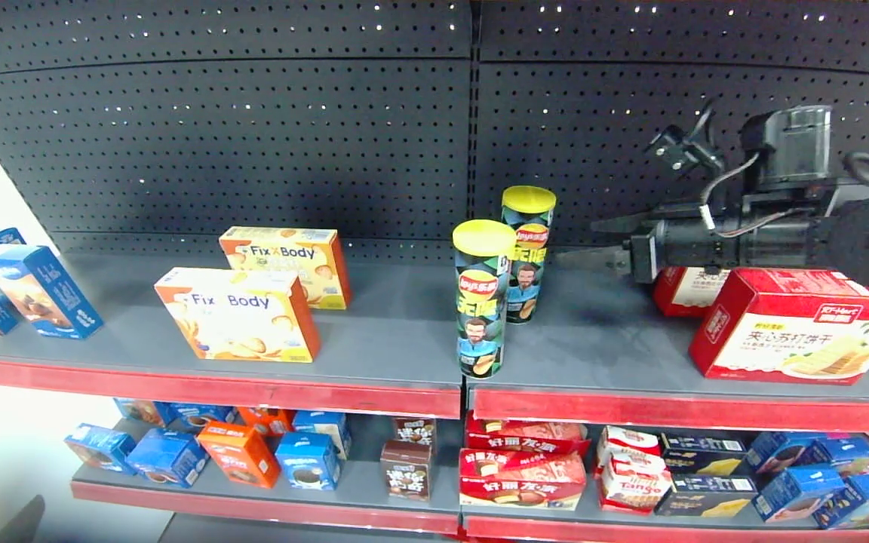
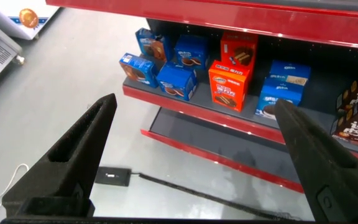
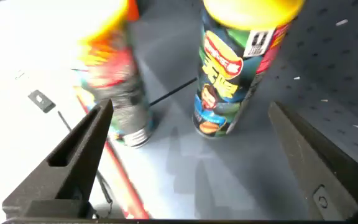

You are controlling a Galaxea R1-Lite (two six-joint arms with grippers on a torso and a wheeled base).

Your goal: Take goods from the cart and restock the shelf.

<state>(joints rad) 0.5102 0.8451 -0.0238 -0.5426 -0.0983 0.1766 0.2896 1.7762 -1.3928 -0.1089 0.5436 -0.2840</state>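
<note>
Two tall chip cans with yellow lids stand upright on the grey top shelf (image 1: 404,332). The front can (image 1: 482,298) is near the red edge and the rear can (image 1: 526,253) is just behind it. My right gripper (image 1: 593,241) hangs open over the shelf, right of the rear can and apart from it, fingers pointing at it. The right wrist view has the rear can (image 3: 229,74) just beyond the open right gripper (image 3: 188,109), with the front can (image 3: 120,93) beside it. My left gripper (image 2: 194,106) is open and holds nothing, low beside the lower shelf.
A red cracker box (image 1: 796,324) lies under my right arm. Two orange-and-yellow boxes (image 1: 238,313) sit left of the cans, with blue boxes (image 1: 38,290) at the far left. The lower shelf holds blue boxes (image 2: 178,78) and orange boxes (image 2: 229,81). A cable (image 2: 114,176) lies on the floor.
</note>
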